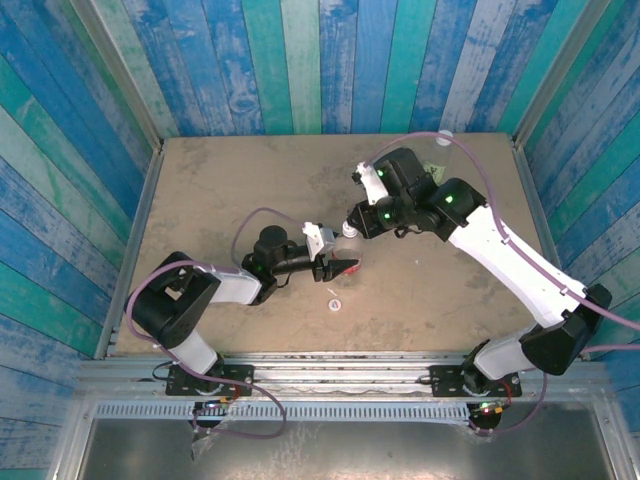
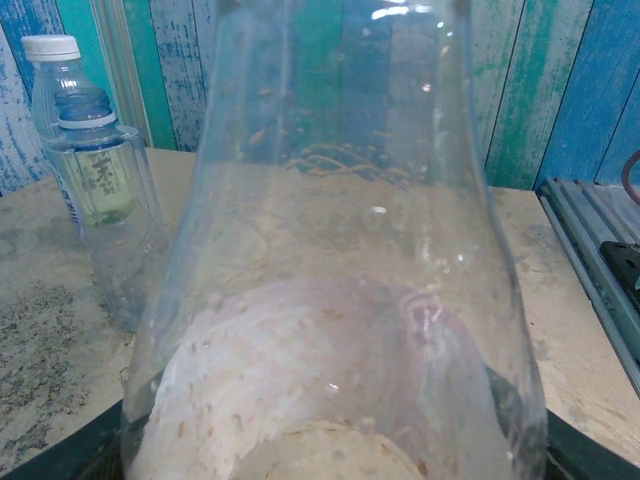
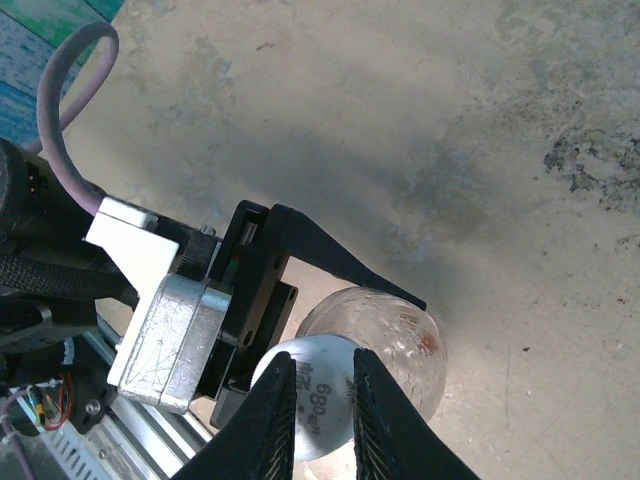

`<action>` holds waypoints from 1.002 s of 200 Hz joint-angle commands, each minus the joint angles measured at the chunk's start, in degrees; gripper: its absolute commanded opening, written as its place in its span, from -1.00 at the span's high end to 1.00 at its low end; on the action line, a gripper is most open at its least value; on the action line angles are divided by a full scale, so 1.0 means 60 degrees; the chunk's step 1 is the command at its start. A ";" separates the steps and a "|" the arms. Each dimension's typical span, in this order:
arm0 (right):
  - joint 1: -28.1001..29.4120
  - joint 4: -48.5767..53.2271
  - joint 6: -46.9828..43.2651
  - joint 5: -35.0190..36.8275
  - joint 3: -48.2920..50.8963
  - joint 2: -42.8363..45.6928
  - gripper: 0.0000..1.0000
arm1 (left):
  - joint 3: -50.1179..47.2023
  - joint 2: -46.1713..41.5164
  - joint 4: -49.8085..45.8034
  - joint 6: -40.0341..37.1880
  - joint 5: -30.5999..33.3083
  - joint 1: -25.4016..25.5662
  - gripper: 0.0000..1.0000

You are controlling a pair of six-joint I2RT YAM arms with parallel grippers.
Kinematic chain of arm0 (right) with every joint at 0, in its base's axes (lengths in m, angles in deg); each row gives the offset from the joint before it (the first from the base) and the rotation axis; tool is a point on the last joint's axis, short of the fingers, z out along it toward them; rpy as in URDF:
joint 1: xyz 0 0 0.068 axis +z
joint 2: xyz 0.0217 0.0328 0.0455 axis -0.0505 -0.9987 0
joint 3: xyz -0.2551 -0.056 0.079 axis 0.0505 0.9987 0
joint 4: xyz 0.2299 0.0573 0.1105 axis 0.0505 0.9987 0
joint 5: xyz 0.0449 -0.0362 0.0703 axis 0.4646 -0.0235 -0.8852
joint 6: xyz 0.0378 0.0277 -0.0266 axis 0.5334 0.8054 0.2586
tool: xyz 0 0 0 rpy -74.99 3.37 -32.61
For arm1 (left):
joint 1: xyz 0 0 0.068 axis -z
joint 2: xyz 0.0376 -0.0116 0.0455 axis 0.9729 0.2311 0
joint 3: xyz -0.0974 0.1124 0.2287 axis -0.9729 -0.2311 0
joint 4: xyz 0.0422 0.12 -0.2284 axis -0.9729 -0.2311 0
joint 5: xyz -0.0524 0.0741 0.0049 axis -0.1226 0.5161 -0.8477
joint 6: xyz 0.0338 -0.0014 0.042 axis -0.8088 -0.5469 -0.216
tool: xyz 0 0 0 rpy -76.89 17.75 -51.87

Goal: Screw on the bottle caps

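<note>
My left gripper (image 1: 345, 266) is shut on the body of a clear bottle (image 2: 340, 250) with some red showing on it (image 1: 352, 264), and holds it upright near the table's middle. One of its black fingers (image 3: 340, 262) lies along the bottle's side. Directly above, my right gripper (image 3: 323, 358) is closing, its fingertips over the top of a white bottle cap (image 3: 318, 400) printed "680" that sits on the bottle's mouth. In the top view the right gripper (image 1: 350, 232) meets the bottle's top. Another white cap (image 1: 333, 304) lies loose on the table just in front.
Two more bottles stand together at the far right back edge (image 1: 444, 140). In the left wrist view one of them wears a white cap (image 2: 50, 46), and the green-yellow-labelled one (image 2: 100, 185) in front shows a bare bluish neck. A metal rail (image 2: 590, 250) runs along the table's side.
</note>
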 commanded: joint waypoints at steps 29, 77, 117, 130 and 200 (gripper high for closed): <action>-0.0180 0.0877 0.0221 0.0070 0.0440 0.0006 0.63 | -0.0068 -0.0270 -0.0594 -0.0002 0.0169 -0.0002 -0.32; -0.0237 0.0848 0.0266 0.0041 0.0581 0.0064 0.67 | -0.0039 -0.0240 -0.0595 -0.0009 0.0170 -0.0008 -0.32; -0.0250 0.0757 0.0341 0.0222 0.1133 0.0171 0.69 | -0.0038 -0.0243 -0.0590 -0.0006 0.0157 -0.0017 -0.32; -0.0220 0.0714 0.0354 -0.0044 0.1176 0.0080 0.69 | -0.0024 -0.0250 -0.0594 0.0006 0.0158 -0.0007 -0.32; -0.0117 0.0170 0.0101 -0.0097 0.0411 0.0202 0.46 | 0.0009 -0.0195 -0.0627 0.0006 0.0134 -0.0020 -0.32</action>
